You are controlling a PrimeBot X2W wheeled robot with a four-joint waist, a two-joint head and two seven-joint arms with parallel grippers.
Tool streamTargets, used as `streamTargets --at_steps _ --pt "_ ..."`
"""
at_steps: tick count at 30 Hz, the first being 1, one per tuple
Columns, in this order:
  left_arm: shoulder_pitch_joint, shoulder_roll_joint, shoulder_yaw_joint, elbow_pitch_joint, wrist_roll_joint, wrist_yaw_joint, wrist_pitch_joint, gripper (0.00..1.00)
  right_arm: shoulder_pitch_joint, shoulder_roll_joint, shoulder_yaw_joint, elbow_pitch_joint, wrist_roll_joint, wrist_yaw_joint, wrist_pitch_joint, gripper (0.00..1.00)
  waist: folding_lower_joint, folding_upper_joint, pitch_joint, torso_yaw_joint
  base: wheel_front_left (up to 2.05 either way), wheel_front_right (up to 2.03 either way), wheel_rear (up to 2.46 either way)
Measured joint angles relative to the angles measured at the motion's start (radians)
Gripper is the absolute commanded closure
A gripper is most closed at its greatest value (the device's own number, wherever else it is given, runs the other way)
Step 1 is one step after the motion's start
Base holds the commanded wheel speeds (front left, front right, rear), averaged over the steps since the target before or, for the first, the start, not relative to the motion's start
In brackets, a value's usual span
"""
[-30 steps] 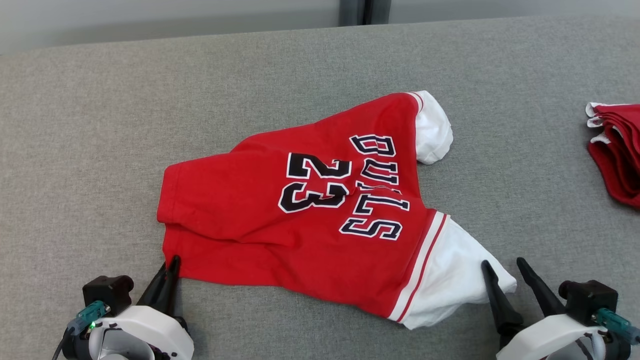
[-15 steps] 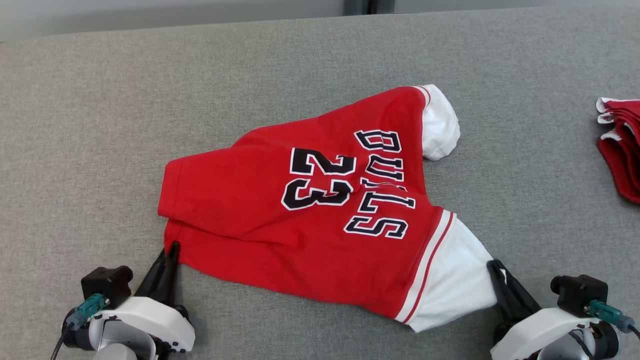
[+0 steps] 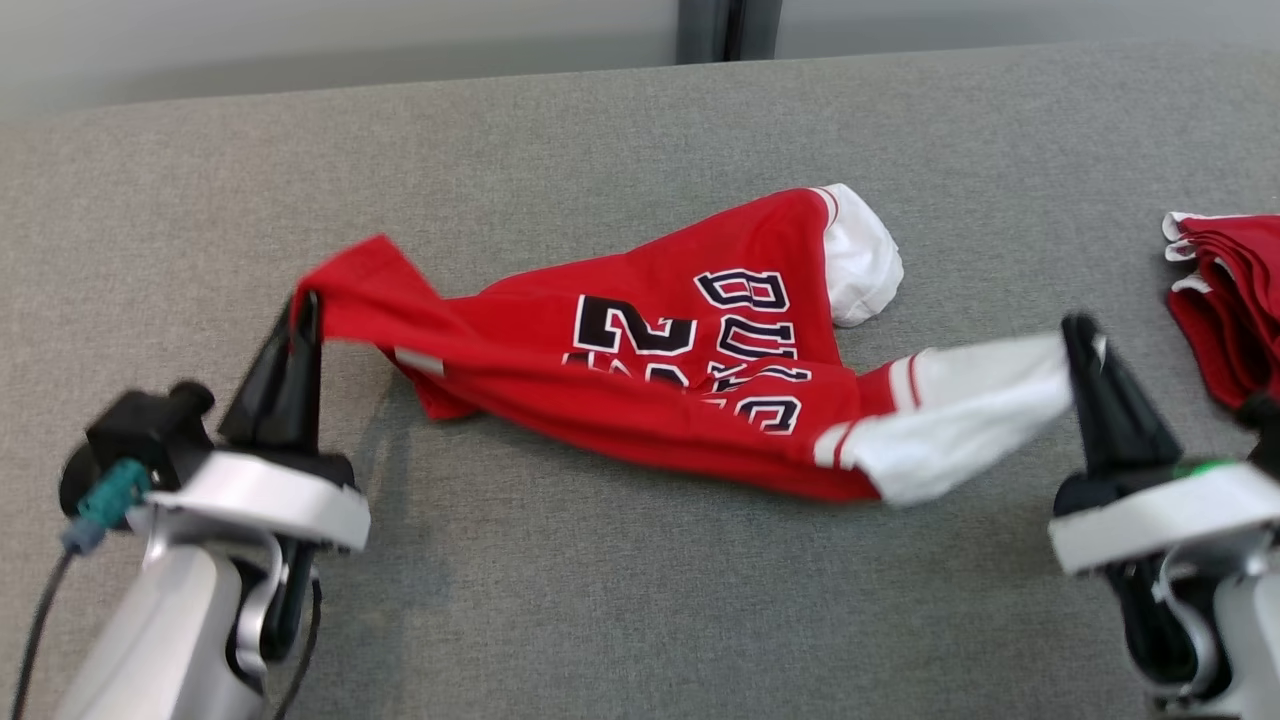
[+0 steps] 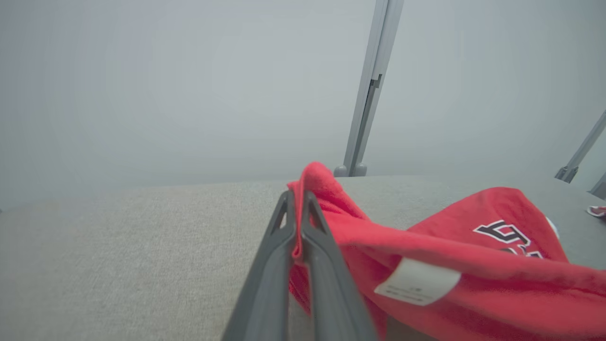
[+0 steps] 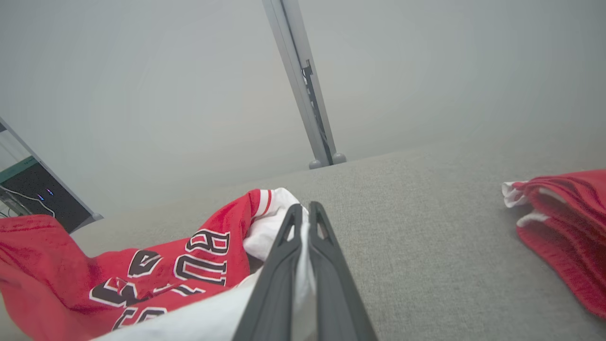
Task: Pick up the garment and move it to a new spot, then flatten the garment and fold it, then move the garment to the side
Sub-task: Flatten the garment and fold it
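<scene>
1. The grey table (image 3: 600, 600) lies under the left gripper (image 3: 306, 305) and the right gripper (image 3: 1082, 330).
2. The red shirt (image 3: 640, 400) stretches between them, both ends lifted and its middle sagging onto the table.
3. A pile of folded red clothes (image 3: 1225, 300) sits near the right gripper's outer side, not touching it.
4. The left gripper is pinched tight on the shirt's red corner, and the right gripper is pinched tight on its white sleeve (image 3: 960, 420).
5. A white label (image 4: 417, 282) hangs just right of the left gripper's fingers.

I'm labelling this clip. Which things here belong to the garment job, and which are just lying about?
In the job:
- red jersey
- left gripper, shut on its red hem corner
- right gripper, shut on its white sleeve

Lying about:
- folded red clothes, at the right edge
</scene>
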Motion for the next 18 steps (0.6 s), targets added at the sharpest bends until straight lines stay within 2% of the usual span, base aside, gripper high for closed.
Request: streamTargets --at_steps 12,18 --pt "-0.316 0.051 0.01 -0.132 0.052 0.006 0.067 1.0 -0.402 -0.113 0.047 -0.084 0.087 0.0 0.049 1.0 0.0 0.0 -0.014 -0.023 0.0 0.0 0.0" --pt "-0.526 0.062 0.019 -0.1 0.054 -0.024 0.1 1.0 -0.65 -0.193 0.06 -0.041 0.099 0.0 0.072 1.0 0.0 -0.0001 -0.021 -0.026 0.0 0.0 0.0"
